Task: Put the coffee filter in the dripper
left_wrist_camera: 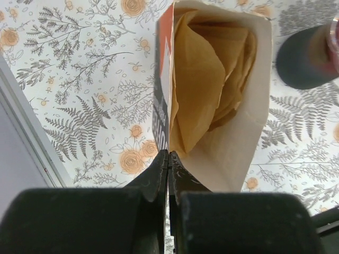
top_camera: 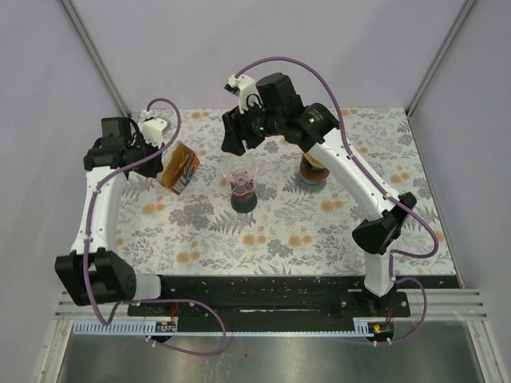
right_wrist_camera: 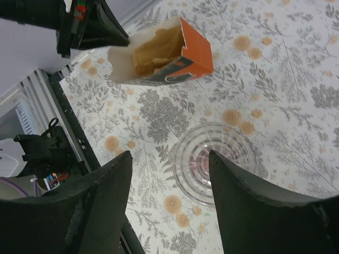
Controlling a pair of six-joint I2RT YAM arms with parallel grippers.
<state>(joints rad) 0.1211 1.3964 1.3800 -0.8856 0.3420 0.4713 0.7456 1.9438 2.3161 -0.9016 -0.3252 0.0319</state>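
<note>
Left gripper (left_wrist_camera: 168, 159) pressed together, pinching box (left_wrist_camera: 238, 132) wall; box tipped, mouth open, toward table (top_camera: 319, 231) far left corner. Filters (left_wrist_camera: 198, 79) inside box. Right gripper (right_wrist_camera: 169, 156) spread over dripper (right_wrist_camera: 188, 169), mid table. Step: fetch filter. Next: right gripper must reach into box, pinch just one.

No full word can be read anywhere. The filter box (left_wrist_camera: 162, 114) has white letters on a dark band (left_wrist_camera: 159, 127) low on its orange side, but the left wrist view sees them edge-on, too squeezed to make out. In the right wrist view the same band (right_wrist_camera: 177, 75) shows only pale curved marks. From above, the print on the box is too small to read.
</note>
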